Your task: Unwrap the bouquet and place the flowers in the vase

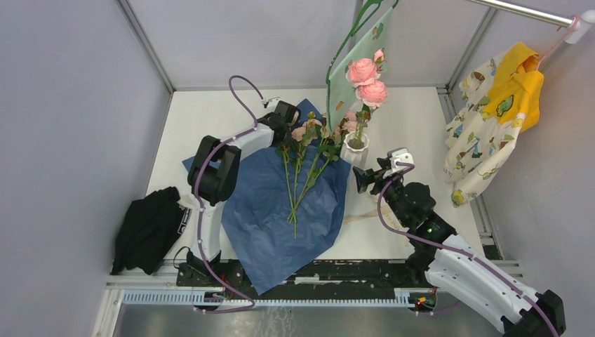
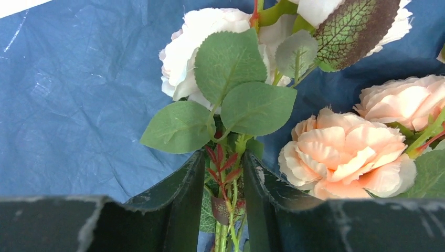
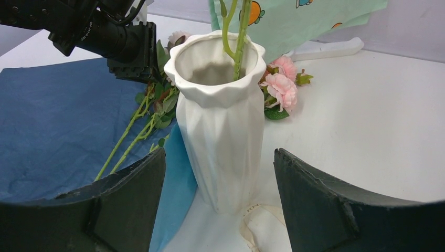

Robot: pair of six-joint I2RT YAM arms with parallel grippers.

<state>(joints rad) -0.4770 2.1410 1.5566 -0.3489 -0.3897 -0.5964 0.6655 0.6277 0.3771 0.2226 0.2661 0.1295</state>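
Left pincer (image 2: 224, 160) is narrowed onto one stem (image 2: 226, 189) just under its leaves. Its pads sit on both sides of the stem without pinching it, with nothing else between them. Right pincer (image 3: 219, 157) is spread wide, one finger on each side of the vase (image 3: 220, 105) with a gap on both sides, so it holds and touches nothing.

Left of the vase, the paper (image 1: 281, 210) lies opened flat on the bench (image 1: 421, 119). The loose flowers (image 1: 302, 165) lie across it, heads just left of the vase and stem ends farther from it. Two pink roses (image 1: 366, 81) on one stalk already stand in the vase.

By my judgement the step in hand is picking up the next flower. To do it well, make sure the grip takes that one stem only. Lift until its leaves come free of the neighbours, then turn it so the cut end hangs down. Bring that end over the vase's mouth, beside the standing stalk, and lower it slowly. Closing the right pincer lightly on the vase first would guard against tipping.
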